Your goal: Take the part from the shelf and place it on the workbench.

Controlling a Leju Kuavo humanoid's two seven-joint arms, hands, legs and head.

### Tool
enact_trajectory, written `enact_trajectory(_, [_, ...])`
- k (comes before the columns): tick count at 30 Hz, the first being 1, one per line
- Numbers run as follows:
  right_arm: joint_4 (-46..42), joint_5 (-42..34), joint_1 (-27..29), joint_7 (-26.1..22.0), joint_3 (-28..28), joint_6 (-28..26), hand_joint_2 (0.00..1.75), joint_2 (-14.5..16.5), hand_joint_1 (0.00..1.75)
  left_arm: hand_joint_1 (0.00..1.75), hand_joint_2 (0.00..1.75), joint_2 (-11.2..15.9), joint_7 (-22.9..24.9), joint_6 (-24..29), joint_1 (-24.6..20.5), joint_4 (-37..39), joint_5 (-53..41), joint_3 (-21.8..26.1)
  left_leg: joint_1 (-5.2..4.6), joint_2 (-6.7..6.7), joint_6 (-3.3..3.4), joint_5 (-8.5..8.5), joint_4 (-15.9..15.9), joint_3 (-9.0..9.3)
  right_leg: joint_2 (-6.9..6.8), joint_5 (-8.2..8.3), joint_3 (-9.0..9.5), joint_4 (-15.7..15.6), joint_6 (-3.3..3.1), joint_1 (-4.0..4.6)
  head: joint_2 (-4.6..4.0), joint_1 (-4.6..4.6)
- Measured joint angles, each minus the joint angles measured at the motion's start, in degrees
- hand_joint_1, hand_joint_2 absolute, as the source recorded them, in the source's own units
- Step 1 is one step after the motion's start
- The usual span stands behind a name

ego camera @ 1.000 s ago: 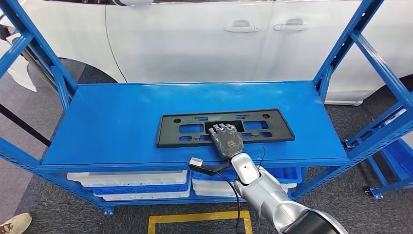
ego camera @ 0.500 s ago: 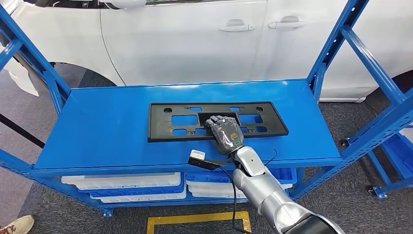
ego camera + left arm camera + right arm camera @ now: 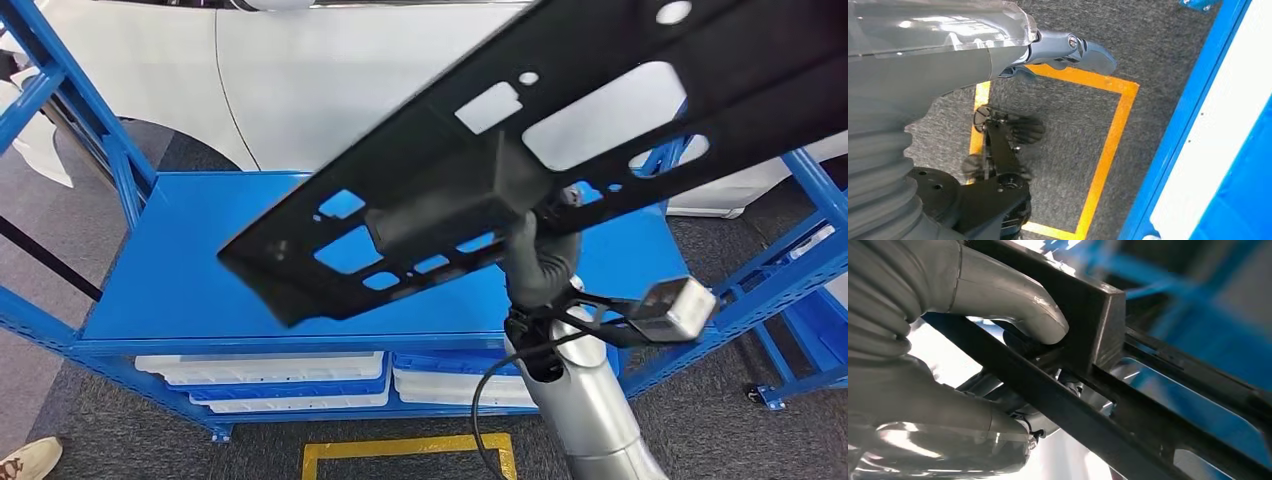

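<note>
Up in the air above the blue shelf (image 3: 200, 270), tilted: a long flat black plastic plate (image 3: 560, 130) with rectangular cut-outs, small round holes and a raised block near its middle. Gripped at that block by the right hand (image 3: 540, 262), thumb (image 3: 1013, 305) pressed against the bar. Left hand (image 3: 1068, 47) hanging over grey carpet and a yellow floor line (image 3: 1108, 150), holding nothing, fingers loose. White car (image 3: 300, 80) behind; white trays (image 3: 260, 368) below. A shoe (image 3: 28, 462) at the corner.

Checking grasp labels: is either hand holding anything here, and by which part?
The right hand grips the black plastic panel at its raised central block, thumb pressed against it. The left hand holds nothing.
</note>
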Motion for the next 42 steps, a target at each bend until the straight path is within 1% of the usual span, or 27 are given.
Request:
enact_trajectory(1, [-2.13, -1.99, 0.67, 0.57, -0.07, 1.82, 1.75, 0.00, 1.75, 0.00, 1.75, 0.01, -0.21, -0.02, 0.01, 0.00, 0.15, 0.02, -0.02, -0.03, 0.01, -0.06, 0.03, 0.03, 0.00, 0.20, -0.61, 1.09, 0.02, -0.03, 0.00, 0.00])
enact_trajectory(2, [-3.89, -3.90, 1.16, 1.42, -0.06, 3.43, 1.75, 0.00, 1.75, 0.00, 1.75, 0.01, -0.35, -0.03, 0.04, 0.00, 0.31, 0.03, -0.03, -0.05, -0.03, -0.10, 0.11, 0.06, -0.01, 1.43, -0.17, -0.06, -0.03, -0.06, 0.00, 0.00])
enact_trajectory(4, [-6.42, -7.16, 1.55, 3.63, 0.22, 6.16, 1.75, -0.01, 1.75, 0.00, 1.75, 0.00, -0.50, -0.05, 0.03, 0.00, 0.69, 0.07, -0.05, -0.08, -0.29, -0.26, 0.42, 0.05, -0.01, 5.21, 2.99, -6.90, -0.33, -0.08, 0.00, 0.00])
enact_trajectory(6, [-8.09, -8.95, 1.82, 5.88, 1.06, 8.22, 1.75, -0.03, 1.75, 0.00, 1.75, 0.00, -0.51, -0.04, 0.01, 0.00, 0.88, 0.11, -0.30, -0.07, -0.78, -0.49, 1.02, -0.30, 0.02, 7.49, 5.74, -13.05, -0.86, 0.09, 0.00, 0.00])
enact_trajectory(7, [-8.60, -9.35, 2.10, 6.89, 1.72, 9.10, 1.75, -0.07, 1.75, 0.00, 1.75, 0.02, -0.49, 0.04, 0.03, 0.00, 0.93, 0.14, -0.41, -0.07, -1.07, -0.57, 1.22, -0.50, 0.05, 7.87, 6.31, -14.51, -1.17, 0.18, 0.00, 0.00])
enact_trajectory(10, [-8.67, -8.99, 2.97, 8.31, 3.75, 10.33, 1.75, -0.38, 1.75, 0.00, 1.75, 0.25, -0.33, 0.38, 0.17, 0.00, 0.97, 0.24, -0.39, -0.06, -1.96, -0.86, 1.45, -0.78, 0.00, 8.15, 6.12, -14.89, -2.20, 0.18, 0.00, 0.00])
enact_trajectory(12, [-8.47, -8.47, 3.36, 8.27, 4.81, 10.29, 1.75, -0.64, 1.75, 0.00, 1.75, 0.45, -0.04, 0.50, 0.32, 0.00, 0.97, 0.31, -0.22, -0.04, -2.52, -3.49, 4.36, -1.86, -0.25, 8.59, 5.91, -15.18, -2.93, -0.01, 0.00, 0.00])
enact_trajectory(14, [-8.37, -7.86, 4.15, 7.67, 5.50, 10.18, 1.75, -0.87, 1.75, 0.00, 1.75, 0.53, 0.46, 0.76, 0.46, 0.00, 0.97, 0.40, -0.07, -0.02, -2.92, -7.97, 11.16, -4.32, -0.47, 8.99, 5.39, -15.17, -3.32, 0.05, 0.00, 0.00])
enact_trajectory(16, [-8.29, -6.65, 5.48, 6.32, 5.95, 10.20, 1.75, -1.13, 1.75, 0.00, 1.75, 0.63, 0.99, 1.18, 0.66, 0.00, 0.96, 0.48, -0.02, -0.01, -3.11, -10.39, 16.44, -5.82, -0.58, 9.50, 4.63, -15.11, -3.41, 0.19, 0.00, 0.00])
enact_trajectory(17, [-8.26, -5.81, 6.21, 5.43, 6.13, 10.21, 1.75, -1.24, 1.75, 0.00, 1.75, 0.68, 1.20, 1.37, 0.80, 0.00, 0.96, 0.50, -0.03, -0.01, -3.08, -10.01, 16.16, -5.13, -0.59, 9.79, 4.25, -15.08, -3.38, 0.22, 0.00, 0.00])
enact_trajectory(18, [-8.26, -4.77, 6.93, 4.33, 6.31, 10.19, 1.75, -1.35, 1.75, 0.00, 1.75, 0.74, 1.40, 1.60, 0.94, 0.00, 0.95, 0.52, -0.04, -0.01, -2.94, -8.75, 13.60, -3.27, -0.56, 10.10, 3.90, -15.06, -3.30, 0.26, 0.00, 0.00])
enact_trajectory(20, [-8.39, -2.51, 8.08, 2.14, 6.61, 10.01, 1.75, -1.51, 1.75, 0.00, 1.75, 0.94, 1.74, 1.98, 1.05, 0.00, 0.93, 0.56, -0.18, -0.02, -2.42, -5.99, 5.26, 1.91, -0.51, 10.71, 3.47, -15.03, -2.99, 0.32, 0.00, 0.00])
enact_trajectory(22, [-9.03, 0.12, 8.83, 0.68, 6.78, 8.78, 1.75, -1.57, 1.75, 0.00, 1.75, 1.30, 2.26, 2.04, 1.05, 0.00, 0.90, 0.59, -0.56, -0.06, -1.83, -4.77, 0.50, 4.43, -0.53, 11.34, 3.31, -15.07, -2.39, 0.30, 0.00, 0.00])
enact_trajectory(25, [-11.18, 3.78, 9.68, 0.12, 6.78, 6.13, 1.75, -1.57, 1.75, 0.00, 1.75, 1.93, 3.38, 1.84, 1.29, -0.01, 0.86, 0.66, -0.77, 0.00, -0.99, -3.60, -0.13, 4.04, -0.52, 12.32, 3.25, -15.47, -1.31, 0.15, 0.00, -0.01])
enact_trajectory(26, [-12.00, 4.35, 9.87, 0.07, 6.74, 5.76, 1.75, -1.57, 1.75, 0.00, 1.75, 2.07, 3.73, 1.81, 1.33, -0.02, 0.88, 0.73, -0.61, 0.12, -0.67, -2.95, -0.37, 3.78, -0.46, 11.73, 2.94, -15.13, -1.00, 0.13, 0.00, -0.01])
enact_trajectory(27, [-12.79, 4.68, 9.99, 0.04, 6.69, 5.67, 1.75, -1.57, 1.75, 0.00, 1.75, 2.22, 4.10, 1.85, 1.35, -0.03, 0.94, 0.85, -0.43, 0.24, -0.37, -2.22, -0.62, 3.35, -0.40, 10.20, 2.33, -13.90, -0.72, 0.11, 0.00, 0.00])
enact_trajectory(28, [-13.28, 4.74, 10.04, 0.02, 6.62, 5.90, 1.75, -1.57, 1.75, 0.00, 1.75, 2.32, 4.44, 1.95, 1.33, -0.03, 1.03, 0.99, -0.31, 0.38, -0.15, -1.57, -0.73, 2.79, -0.35, 7.64, 1.40, -11.43, -0.50, 0.00, 0.00, 0.00])
enact_trajectory(30, [-13.95, 4.66, 10.21, 0.02, 6.42, 7.05, 1.75, -1.57, 1.75, 0.00, 1.75, 2.55, 5.14, 2.25, 1.38, -0.04, 1.20, 1.33, -0.40, 0.52, 0.06, -0.51, -0.66, 1.34, -0.35, 2.11, -0.56, -4.16, -0.15, -0.16, 0.00, 0.00])
enact_trajectory(31, [-14.26, 4.54, 10.44, 0.01, 6.24, 8.03, 1.75, -1.57, 1.75, 0.00, 1.75, 2.59, 5.47, 2.42, 1.45, -0.04, 1.30, 1.47, -0.45, 0.57, 0.06, 0.02, -0.57, 0.55, -0.35, 0.78, -0.86, -1.24, -0.05, -0.23, 0.00, 0.00])
enact_trajectory(32, [-14.61, 4.35, 10.74, 0.01, 5.99, 9.36, 1.75, -1.56, 1.75, 0.00, 1.75, 2.61, 5.79, 2.63, 1.54, -0.04, 1.40, 1.61, -0.48, 0.59, 0.02, 0.51, -0.44, -0.26, -0.35, 0.77, -0.24, -0.09, -0.03, -0.26, 0.00, 0.00])
enact_trajectory(34, [-15.20, 3.76, 11.28, 0.02, 5.21, 12.81, 1.75, -1.54, 1.75, 0.00, 1.75, 2.60, 6.47, 3.14, 1.79, -0.04, 1.62, 1.82, -0.49, 0.59, -0.18, 1.34, -0.04, -1.71, -0.35, 3.04, 3.99, -3.83, -0.21, -0.25, 0.00, 0.00])
enact_trajectory(36, [-15.72, 3.14, 11.43, 0.01, 4.18, 15.93, 1.75, -1.48, 1.75, 0.00, 1.75, 2.59, 7.15, 3.59, 2.08, -0.04, 1.69, 2.07, -0.59, 0.54, -0.62, 1.96, 0.50, -2.77, -0.33, 3.82, 9.80, -11.58, -0.70, -0.05, 0.00, -0.04])
enact_trajectory(37, [-15.91, 2.89, 11.42, 0.01, 3.62, 17.10, 1.75, -1.45, 1.75, 0.00, 1.75, 2.59, 7.40, 3.77, 2.18, -0.05, 1.68, 2.20, -0.63, 0.53, -0.92, 2.24, 0.72, -3.04, -0.29, 3.68, 11.56, -14.28, -0.97, 0.09, 0.00, -0.04])
enact_trajectory(38, [-16.03, 2.71, 11.38, 0.01, 2.97, 18.03, 1.75, -1.42, 1.75, 0.00, 1.75, 2.59, 7.65, 3.95, 2.25, -0.05, 1.63, 2.32, -0.65, 0.51, -1.25, 2.56, 0.82, -3.19, -0.26, 3.40, 12.35, -15.70, -1.28, 0.26, 0.00, -0.06])
enact_trajectory(40, [-16.04, 2.52, 11.26, 0.01, 1.43, 19.86, 1.75, -1.39, 1.75, 0.00, 1.75, 2.60, 8.13, 4.33, 2.37, -0.08, 1.36, 2.52, -0.57, 0.47, -1.91, 3.09, 0.84, -3.31, -0.32, 4.11, 11.93, -16.04, -2.05, 0.26, 0.00, -0.05])
enact_trajectory(41, [-16.01, 2.48, 11.13, 0.02, 0.57, 20.68, 1.75, -1.38, 1.75, 0.00, 1.75, 2.61, 8.39, 4.46, 2.46, -0.08, 1.17, 2.59, -0.49, 0.42, -2.20, 2.59, 1.24, -3.61, -0.43, 4.61, 11.60, -16.16, -2.51, 0.19, 0.00, -0.06])
enact_trajectory(42, [-15.97, 2.41, 10.99, 0.02, -0.24, 21.32, 1.75, -1.37, 1.75, 0.00, 1.75, 2.62, 8.65, 4.56, 2.56, -0.09, 0.99, 2.64, -0.40, 0.37, -2.46, 1.02, 2.58, -4.20, -0.54, 5.24, 11.10, -16.31, -2.96, 0.09, 0.00, -0.06])
